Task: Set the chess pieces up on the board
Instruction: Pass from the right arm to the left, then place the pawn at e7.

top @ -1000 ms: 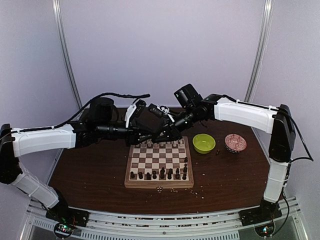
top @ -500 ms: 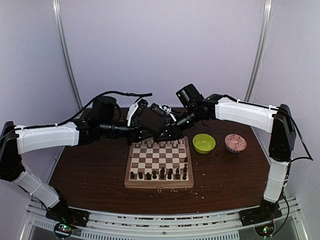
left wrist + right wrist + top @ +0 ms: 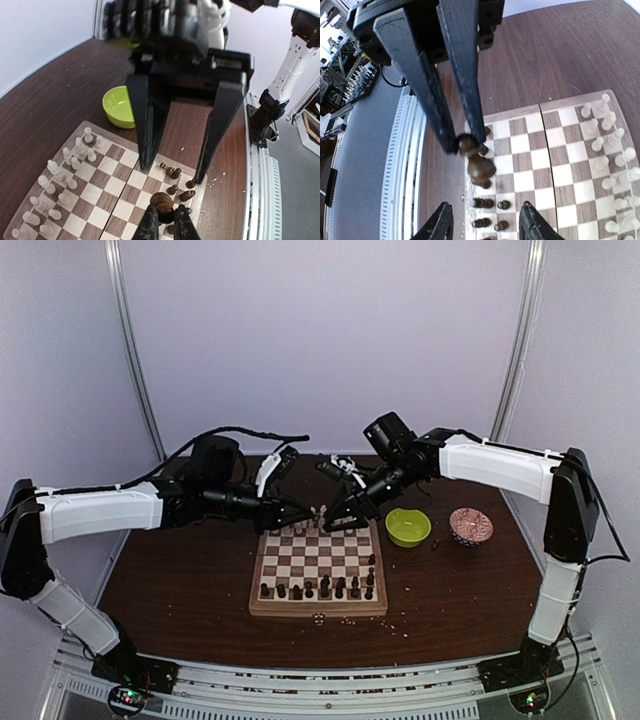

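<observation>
Look, left pincer (image 3: 166,214) clenched on a dark brown piece (image 3: 162,202) above the board (image 3: 520,144); right pincer (image 3: 486,210) spread wide, empty, facing it.

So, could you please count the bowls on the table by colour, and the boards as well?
Green bowl: 1
Red patterned bowl: 1
Chessboard: 1
Total: 3
</observation>
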Controlling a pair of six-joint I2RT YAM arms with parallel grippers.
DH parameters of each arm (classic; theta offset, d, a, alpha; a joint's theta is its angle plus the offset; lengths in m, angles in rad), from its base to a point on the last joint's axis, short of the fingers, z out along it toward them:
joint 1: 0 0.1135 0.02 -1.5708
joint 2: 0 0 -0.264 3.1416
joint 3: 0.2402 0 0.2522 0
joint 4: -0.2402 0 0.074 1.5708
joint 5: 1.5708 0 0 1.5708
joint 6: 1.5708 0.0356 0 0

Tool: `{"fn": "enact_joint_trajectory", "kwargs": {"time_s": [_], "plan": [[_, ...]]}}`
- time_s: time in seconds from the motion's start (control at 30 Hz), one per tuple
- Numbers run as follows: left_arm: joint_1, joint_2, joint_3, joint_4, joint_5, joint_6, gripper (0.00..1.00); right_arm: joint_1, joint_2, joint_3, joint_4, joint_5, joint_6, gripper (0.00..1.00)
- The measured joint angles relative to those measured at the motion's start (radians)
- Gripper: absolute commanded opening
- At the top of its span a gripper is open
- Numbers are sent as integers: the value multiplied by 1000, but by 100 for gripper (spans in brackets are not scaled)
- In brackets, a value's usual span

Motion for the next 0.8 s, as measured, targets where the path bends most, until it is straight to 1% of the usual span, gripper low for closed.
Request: {"fn": "enact_joint_trajectory", "kwargs": {"time_s": [0.13,0.3,0.47,0.6,0.8], "plan": [[2,43,18,-84,-55,42,12,-74,-31,-55,-69,31,-71,46],[-26,134,49,-197,-150,105,12,-146,-108,-172,-102,56,-101,46],[-88,211,77,-308,-223,171,14,-158,-163,-207,-102,59,-105,45],[-125,257,110,-365,-256,209,14,-159,-168,-207,-98,57,-107,45],[-139,273,121,-412,-283,238,14,-163,-168,-207,-97,56,-108,44]]}}
